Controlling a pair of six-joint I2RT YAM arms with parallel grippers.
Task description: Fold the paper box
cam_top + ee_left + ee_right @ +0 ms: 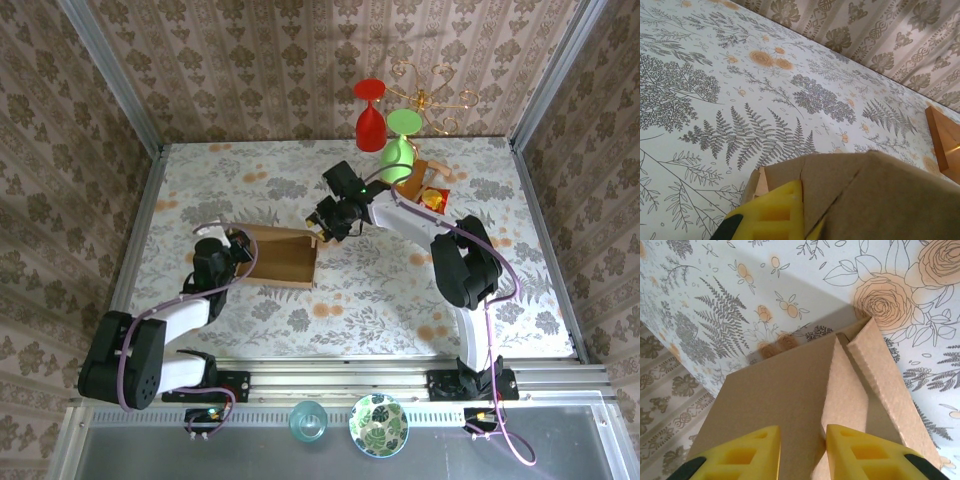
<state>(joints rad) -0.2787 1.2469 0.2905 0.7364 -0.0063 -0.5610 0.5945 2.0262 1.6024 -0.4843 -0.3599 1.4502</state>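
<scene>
The paper box point(277, 255) is a plain brown cardboard sheet, partly folded up, lying on the flowered table left of centre. My left gripper point(236, 248) is at its left end. In the left wrist view it point(810, 206) is shut on a flap of the paper box point(875, 195), with one yellow finger point(775, 212) lying on the cardboard. My right gripper point(322, 228) is at the box's right end. In the right wrist view it point(802, 434) stands open, its fingers point(747, 455) a little apart over a raised wall of the paper box point(780, 395), whose edge runs between them.
A small wooden stand point(432, 180) with a green wine glass point(400, 150) is at the back right, beside a red glass point(370, 120) and a gold wire rack point(435, 98). A patterned bowl point(378, 425) and a clear glass point(308, 422) sit on the near ledge.
</scene>
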